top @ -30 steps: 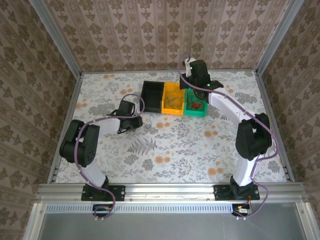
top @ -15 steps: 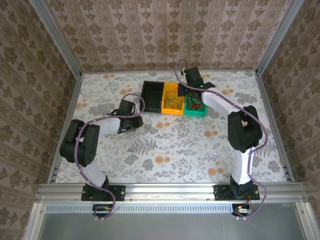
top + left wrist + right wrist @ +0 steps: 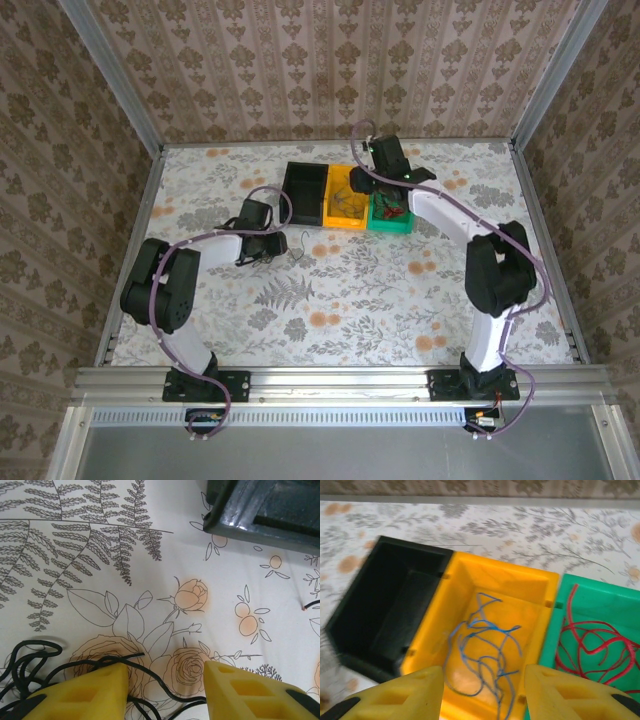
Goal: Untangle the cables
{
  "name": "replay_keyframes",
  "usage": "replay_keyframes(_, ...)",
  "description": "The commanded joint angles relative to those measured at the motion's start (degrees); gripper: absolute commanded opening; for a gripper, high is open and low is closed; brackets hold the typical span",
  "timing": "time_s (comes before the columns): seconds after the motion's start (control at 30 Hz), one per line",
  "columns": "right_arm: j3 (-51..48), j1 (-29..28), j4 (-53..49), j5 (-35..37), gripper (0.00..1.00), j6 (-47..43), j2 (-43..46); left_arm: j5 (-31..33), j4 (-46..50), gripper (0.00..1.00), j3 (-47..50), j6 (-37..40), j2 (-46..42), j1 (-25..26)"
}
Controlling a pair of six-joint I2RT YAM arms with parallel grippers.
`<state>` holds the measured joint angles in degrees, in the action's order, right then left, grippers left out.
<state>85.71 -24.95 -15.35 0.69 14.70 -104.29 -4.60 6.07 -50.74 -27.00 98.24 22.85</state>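
Resting low over the table (image 3: 350, 290), the left gripper (image 3: 167, 692) is seen with its jaws set moderately apart, and nothing is clamped between them. The dark cables (image 3: 27, 662) are bunched in loose loops on the floral tabletop just beside the left finger (image 3: 82, 692). One dark strand of this bundle is laid across the gap between the two yellow fingers and passes under the left fingertip. Whether it is touched by either finger cannot be told. A separate thin wire end (image 3: 309, 606) is seen near the right edge of the left wrist view, well apart from the bundle. One corner of the black bin (image 3: 265, 510) is seen at the top of that view, also well apart from the cables. The right gripper (image 3: 482, 695) is held above the yellow bin (image 3: 540, 587), with its jaws likewise apart and with nothing gripped. The blue cables (image 3: 485, 645) are piled in a tangled heap on the floor of the yellow bin. The red cables (image 3: 595, 642) are coiled inside the green bin (image 3: 552, 645). The three bins are set touching in one row at the far middle of the table, with black on the left, yellow in the centre and green on the right.
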Motion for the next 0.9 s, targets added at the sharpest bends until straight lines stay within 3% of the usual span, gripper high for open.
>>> replay_keyframes(0.0, -2.98, -4.61, -0.27, -8.11, 0.47, -3.84, 0.82, -3.6, 2.62, 0.44, 1.87, 2.24, -2.6, 1.06)
replay_keyframes(0.2, -2.47, -10.69, -2.03, -16.03, 0.48, -4.03, -5.3, -5.51, 1.76, 0.61, 5.04, 2.3, -11.1, -0.62)
replay_keyframes(0.43, 7.92, -13.05, -10.81, -20.18, 0.48, -3.85, -16.02, -1.64, 6.39, 0.64, 5.8, 1.23, -17.06, -4.88)
replay_keyframes(0.73, 13.18, -13.71, -12.98, -23.32, 0.47, -2.88, -23.65, -1.73, 8.76, 0.64, 6.79, 0.84, -12.18, -8.17)
replay_keyframes(0.8, 14.31, -13.66, -13.03, -24.49, 0.44, -2.4, -25.24, -2.34, 7.97, 0.63, 7.08, 0.9, -10.96, -8.13)
replay_keyframes(0.87, 14.79, -13.73, -12.65, -25.18, 0.35, -2.36, -26.23, -2.35, 7.67, 0.63, 7.07, 0.81, -9.81, -8.17)
